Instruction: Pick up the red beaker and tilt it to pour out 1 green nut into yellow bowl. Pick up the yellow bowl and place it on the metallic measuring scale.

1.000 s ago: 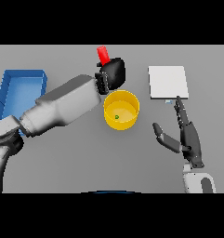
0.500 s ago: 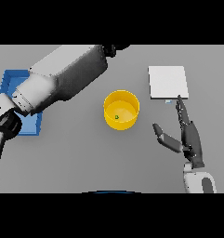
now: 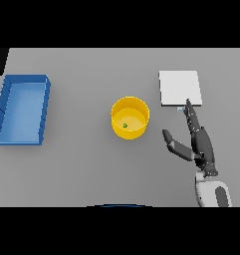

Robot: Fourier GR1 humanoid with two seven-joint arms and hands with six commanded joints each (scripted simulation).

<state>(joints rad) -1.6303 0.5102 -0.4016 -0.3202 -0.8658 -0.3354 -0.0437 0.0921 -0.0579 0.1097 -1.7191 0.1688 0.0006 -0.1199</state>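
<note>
The yellow bowl [image 3: 130,118] is sitting upright near the middle of the grey table [image 3: 86,164], and a small green nut [image 3: 125,125] is lying on its floor, a little toward the robot's side; it looks like a single nut, though the speck is too small for me to be quite sure. So the pouring part is looking finished, and what is remaining is the lift of the bowl onto the metallic measuring scale [image 3: 179,87]. The right hand [image 3: 201,144] is resting low on the right of the table with its fingers straight and spread apart from the thumb, holding nothing. The bowl is lying to that hand's left and slightly farther out from the robot, near but not touching it, while the scale is lying straight ahead of the fingertips, the longest finger reaching just up to its near edge. The hand's long axis is pointing away from the robot toward the scale, so the thumb side is already facing the bowl. Only a part of the left hand is in sight, at the upper left corner of the view, the red beaker being out of view, so the right hand is the nearer one for the pickup. The bowl and the scale are standing apart, with bare table between them. Well off to the left, a blue tray [image 3: 3,112] is standing with nothing visible inside it.
</note>
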